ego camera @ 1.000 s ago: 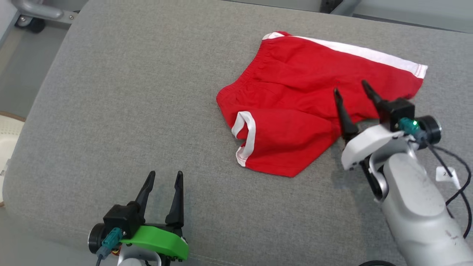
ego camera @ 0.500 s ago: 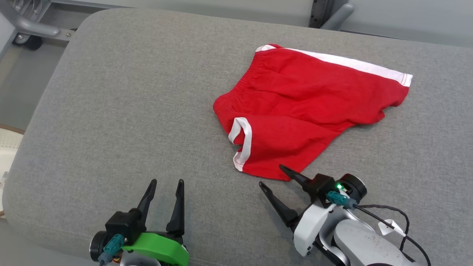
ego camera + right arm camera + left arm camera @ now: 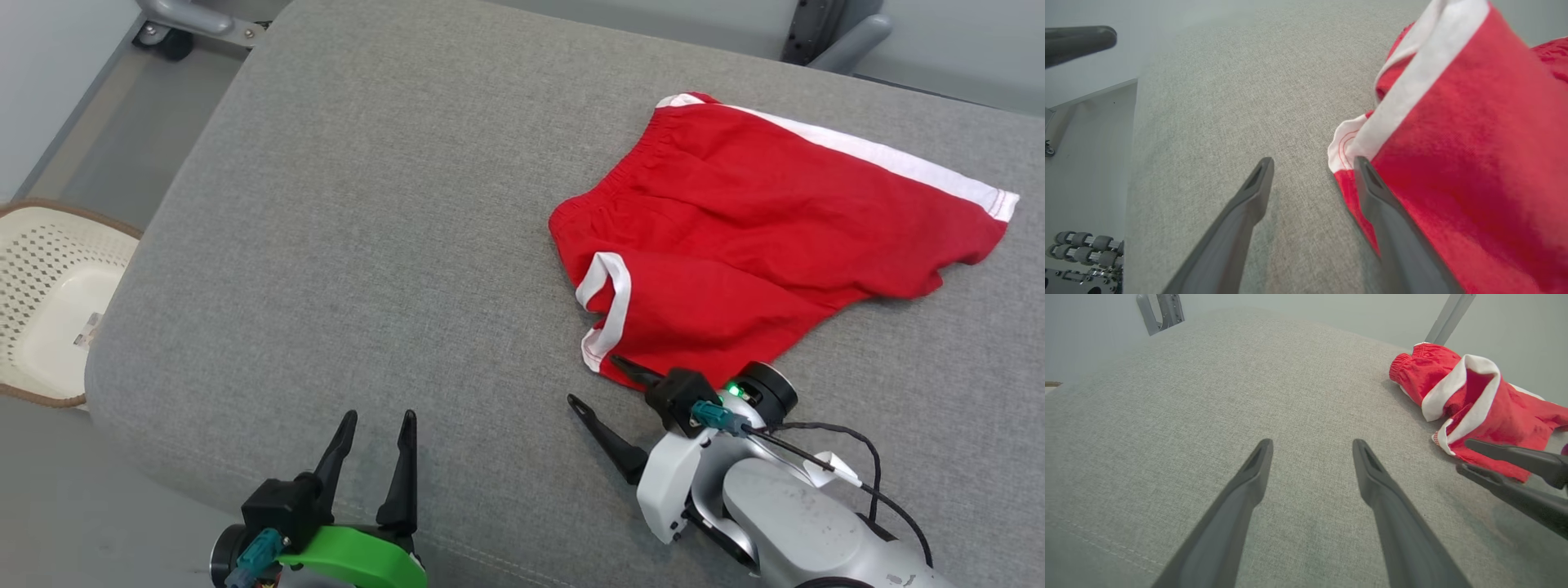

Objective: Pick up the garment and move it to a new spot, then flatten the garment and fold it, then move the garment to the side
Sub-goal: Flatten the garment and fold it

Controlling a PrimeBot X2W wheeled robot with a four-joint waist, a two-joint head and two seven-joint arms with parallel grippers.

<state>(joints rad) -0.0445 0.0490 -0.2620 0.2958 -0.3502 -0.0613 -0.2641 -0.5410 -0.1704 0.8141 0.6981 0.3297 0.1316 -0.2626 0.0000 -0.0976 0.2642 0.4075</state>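
Observation:
Red shorts (image 3: 751, 245) with white trim lie spread on the right half of the grey cushion (image 3: 367, 229); a white-edged leg opening (image 3: 608, 306) faces the front. My right gripper (image 3: 594, 378) is open at the shorts' near hem, one finger over the red cloth (image 3: 1453, 171), the other on bare cushion. The right gripper (image 3: 1312, 163) holds nothing. Near the cushion's front edge my left gripper (image 3: 380, 418) stands open and empty. From the left wrist the shorts (image 3: 1478, 404) lie to the right, beyond that open left gripper (image 3: 1312, 443).
A pale perforated basket (image 3: 49, 302) stands on the floor left of the cushion. Grey metal frame parts (image 3: 196, 16) show at the back. The cushion's left half is bare fabric. A black cable (image 3: 857, 457) trails from the right wrist.
The right gripper pulled back from over the shorts' right leg to their near hem, still open. The head camera shifted, bringing the basket into view. The left gripper moved a little to the left.

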